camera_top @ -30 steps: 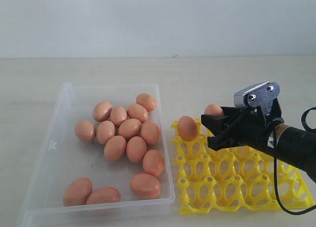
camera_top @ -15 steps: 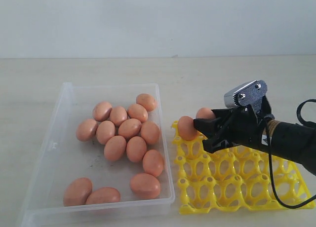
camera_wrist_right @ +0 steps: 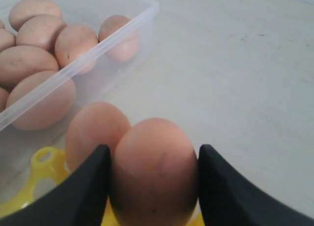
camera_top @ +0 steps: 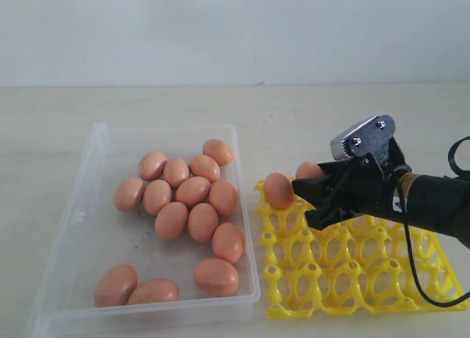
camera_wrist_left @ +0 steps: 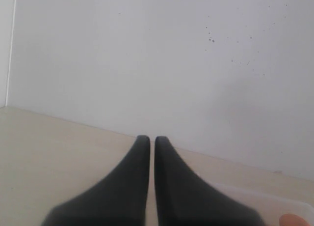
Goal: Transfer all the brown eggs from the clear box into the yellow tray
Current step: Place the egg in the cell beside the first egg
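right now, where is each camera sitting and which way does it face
Exterior view: off the arms, looking slightly down at the clear box and yellow tray on the table; the right hand and arm show.
Left wrist view: on the left arm, facing the wall low over the table; the shut left hand shows.
Right wrist view: on the right arm, facing the egg held in the right hand.
Shared: exterior and right wrist both show that egg, tray and box.

- Counter (camera_top: 352, 117): pale beige, matte, with faint streaks and small marks;
- Wall (camera_top: 235, 29): plain off-white, meeting the counter's far edge in a straight line;
- Dark mark (camera_top: 258, 82): small, at that junction;
- Dark specks (camera_wrist_left: 211, 38): scattered on the wall, left wrist view.
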You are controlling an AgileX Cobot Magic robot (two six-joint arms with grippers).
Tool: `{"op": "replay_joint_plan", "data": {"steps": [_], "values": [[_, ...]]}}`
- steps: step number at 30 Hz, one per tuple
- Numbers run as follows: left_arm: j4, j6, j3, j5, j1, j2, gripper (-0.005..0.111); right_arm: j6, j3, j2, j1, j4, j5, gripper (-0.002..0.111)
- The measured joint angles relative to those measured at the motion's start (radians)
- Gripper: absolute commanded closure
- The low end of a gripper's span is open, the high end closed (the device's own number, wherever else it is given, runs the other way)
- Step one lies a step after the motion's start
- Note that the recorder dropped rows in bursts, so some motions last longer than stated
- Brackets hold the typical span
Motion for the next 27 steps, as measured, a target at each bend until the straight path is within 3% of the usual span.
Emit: {"op": "replay_joint_plan", "data": {"steps": [16, 19, 24, 27], "values": [[0.0, 0.0, 0.0, 0.0, 0.0, 0.0, 0.103, 0.009, 0.0, -0.011, 0.0, -0.013, 0.075, 0.108], [0.0, 0.0, 0.0, 0.0, 0.0, 0.0, 0.103, 0.011, -0.001, -0.011, 0.0, -0.013, 0.077, 0.097], [0.0, 0.0, 0.0, 0.0, 0.0, 0.0, 0.103, 0.013, -0.001, -0.011, 0.0, -0.013, 0.079, 0.059], [0.0, 0.0, 0.0, 0.0, 0.0, 0.0, 0.103, 0.014, -0.001, -0.011, 0.0, -0.013, 0.081, 0.054]]}}
